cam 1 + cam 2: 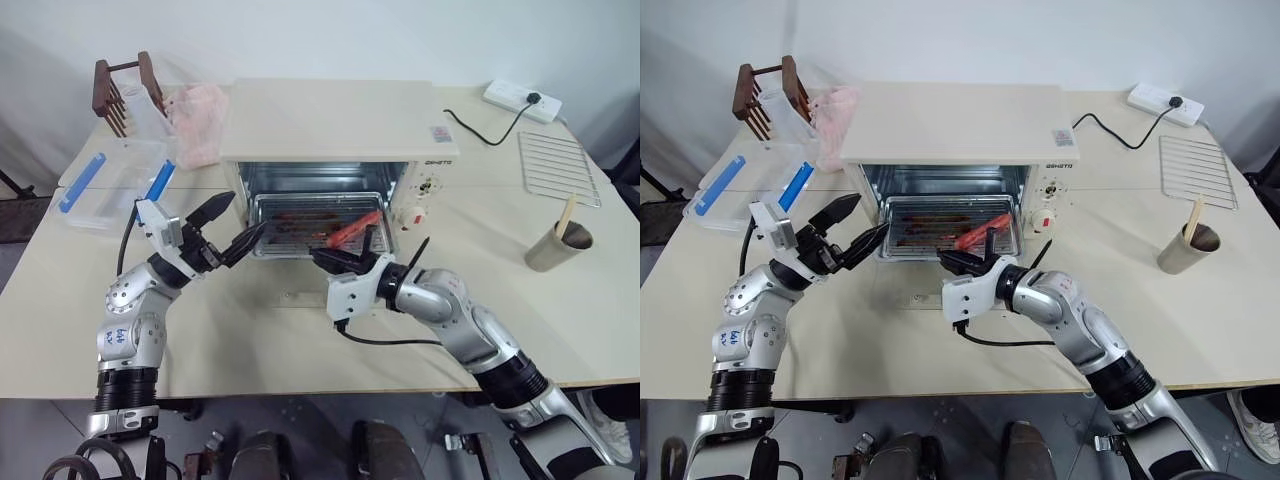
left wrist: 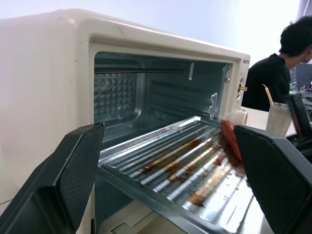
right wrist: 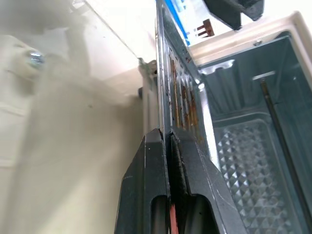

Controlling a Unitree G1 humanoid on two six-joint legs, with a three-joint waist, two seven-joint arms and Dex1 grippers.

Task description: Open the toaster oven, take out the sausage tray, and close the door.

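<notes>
Drawing the sausage tray (image 1: 310, 222) out of the toaster oven (image 1: 335, 125) is the step in hand, and it looks about half done: the tray juts from the open cavity over the lowered door (image 1: 940, 290). On the left, the left end effector (image 1: 226, 229) hangs spread wide beside the tray's left edge, touching nothing. To the right, the right end effector (image 1: 340, 258) is pressed together, pinching the tray's near rim. Keeping the pull level should stop the red sausage (image 1: 352, 229), lying at the tray's right side, from rolling; the left could steady the free edge.
</notes>
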